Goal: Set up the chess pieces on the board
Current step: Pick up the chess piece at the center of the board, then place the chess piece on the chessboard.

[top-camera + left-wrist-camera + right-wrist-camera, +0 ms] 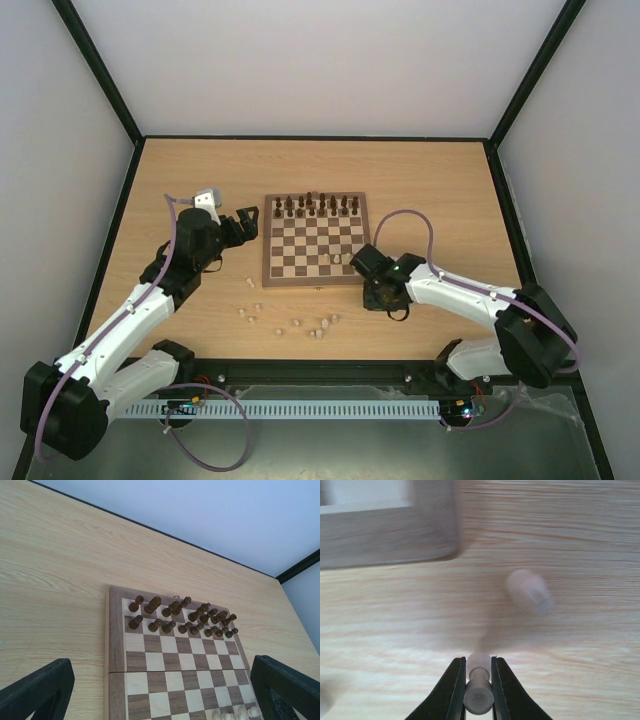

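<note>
Low in the right-wrist frame, the right tool clenches a pale piece at its narrow neck; likely light, hard, slippery. The left tool gapes.

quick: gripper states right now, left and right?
Left gripper: open, holding nothing.
Right gripper: closed on a pale chess piece.

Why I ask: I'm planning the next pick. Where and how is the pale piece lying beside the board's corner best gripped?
Across its middle, from straight above, closing crosswise to its long axis: the loose pale piece looks toppled on the table beside the board. Blur hides any neck. The right claw holds a second pale piece.
</note>
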